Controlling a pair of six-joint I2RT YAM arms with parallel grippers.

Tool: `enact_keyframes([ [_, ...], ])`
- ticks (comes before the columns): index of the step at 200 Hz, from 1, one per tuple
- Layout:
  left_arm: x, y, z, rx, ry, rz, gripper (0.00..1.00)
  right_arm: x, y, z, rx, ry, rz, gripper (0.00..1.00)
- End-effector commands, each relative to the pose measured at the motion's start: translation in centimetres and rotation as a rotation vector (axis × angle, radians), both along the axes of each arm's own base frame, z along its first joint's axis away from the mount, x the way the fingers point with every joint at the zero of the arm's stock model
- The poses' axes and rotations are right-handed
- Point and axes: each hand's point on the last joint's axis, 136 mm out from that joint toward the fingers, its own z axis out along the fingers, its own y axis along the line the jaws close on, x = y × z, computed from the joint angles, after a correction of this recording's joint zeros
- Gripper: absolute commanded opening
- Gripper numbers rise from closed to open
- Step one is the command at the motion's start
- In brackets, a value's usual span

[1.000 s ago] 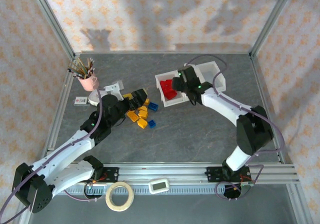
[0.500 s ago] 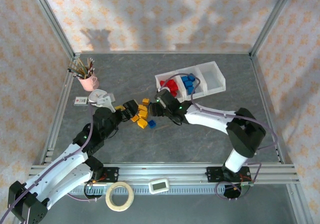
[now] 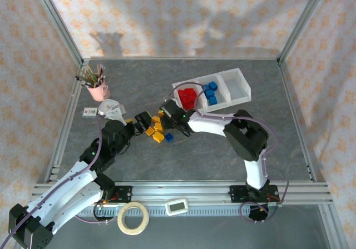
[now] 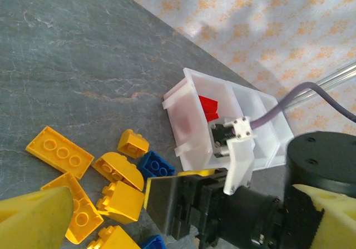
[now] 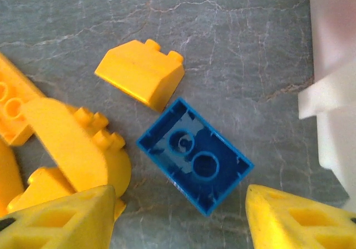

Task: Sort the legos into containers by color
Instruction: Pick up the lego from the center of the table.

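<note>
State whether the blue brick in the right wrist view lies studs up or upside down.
Upside down: the blue brick shows its hollow underside and two round tubes facing the camera, no studs.

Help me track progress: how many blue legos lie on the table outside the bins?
2. One blue lego lies under the open right pincer, near the bins; the second blue lego lies apart from it, beside a yellow lego. More may be hidden.
</note>
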Motion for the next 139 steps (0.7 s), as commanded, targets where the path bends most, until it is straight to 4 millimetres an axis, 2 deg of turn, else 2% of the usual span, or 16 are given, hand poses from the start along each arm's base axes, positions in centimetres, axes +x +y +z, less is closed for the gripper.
enact_keyframes([
  [1,0.0,0.6,-0.2,-0.002,0.002,0.027,0.99,1.2,-0.9,-0.6,-0.105,-0.032,-0.035,0.63],
  [58,0.1,0.8,-0.1,0.010,0.000,0.032,0.99,3.4,-1.4,-1.3,-0.145,-0.037,-0.083,0.64],
  [109,0.2,0.7,-0.1,0.007,-0.001,0.031,0.99,3.9,-0.3,-2.1,-0.145,-0.014,-0.051,0.68],
  [139,0.1,0.8,-0.1,0.008,0.000,0.032,0.99,3.7,-0.9,-2.6,-0.160,0.001,-0.085,0.68],
])
